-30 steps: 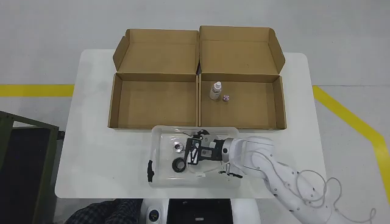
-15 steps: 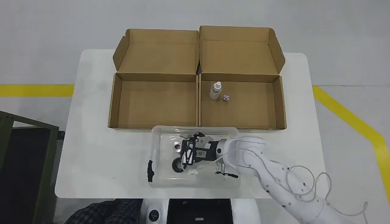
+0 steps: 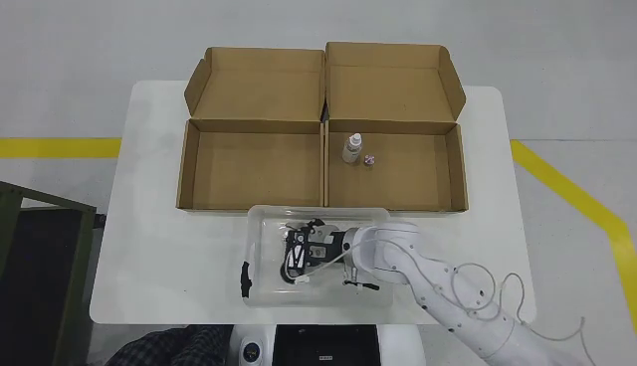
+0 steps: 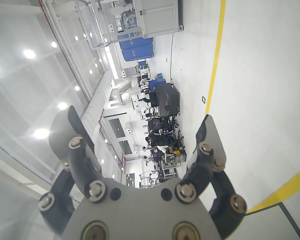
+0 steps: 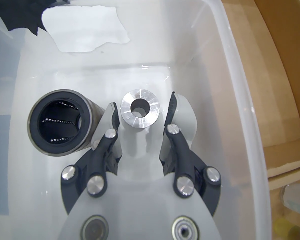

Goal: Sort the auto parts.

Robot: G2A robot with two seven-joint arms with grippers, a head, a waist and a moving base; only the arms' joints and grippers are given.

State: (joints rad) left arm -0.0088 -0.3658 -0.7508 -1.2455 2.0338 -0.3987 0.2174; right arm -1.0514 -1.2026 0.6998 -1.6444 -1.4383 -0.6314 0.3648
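Right wrist view shows my right gripper (image 5: 143,102) down inside the clear bin (image 5: 230,58); its jaws are partly open on both sides of a small metal bushing (image 5: 140,121), close to it but, I judge, not gripping yet; the bushing stands upright on the bin floor, just beside a larger linear bearing (image 5: 60,126); I expect it is stiff, heavy for its size and slippery, so I should clamp its round wall squarely; my left gripper (image 4: 140,116) is wide open and holds nothing.
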